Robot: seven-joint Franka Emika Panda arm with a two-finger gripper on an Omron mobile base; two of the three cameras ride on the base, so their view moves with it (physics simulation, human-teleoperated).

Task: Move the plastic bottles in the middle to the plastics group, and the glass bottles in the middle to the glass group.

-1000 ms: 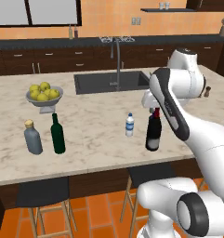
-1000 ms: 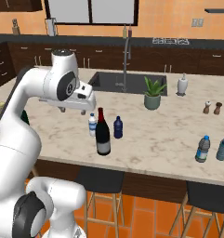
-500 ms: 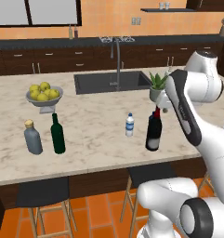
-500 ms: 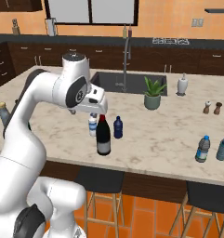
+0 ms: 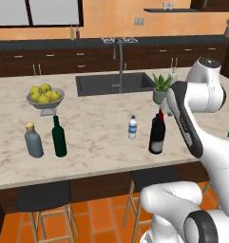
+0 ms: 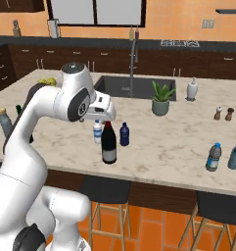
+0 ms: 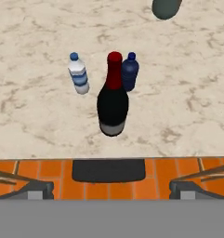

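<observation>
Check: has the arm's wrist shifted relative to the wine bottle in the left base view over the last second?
Yes. The arm swung right: it was overlapping the near-black wine bottle, and now stands mostly to its right, while the bottle stayed put near the counter's front edge.

The robot arm (image 6: 38,122) was white and smooth, made of fat round tubes joined one after another. Dark grey rings and round caps marked its joints. A big round shoulder piece had a dark circle on its side. Near the floor the base (image 5: 182,213) was white and rounded too, with a dark grey wheel-like disc. The gripper's (image 7: 111,187) two small finger tips (image 7: 36,188) were dark grey.
</observation>
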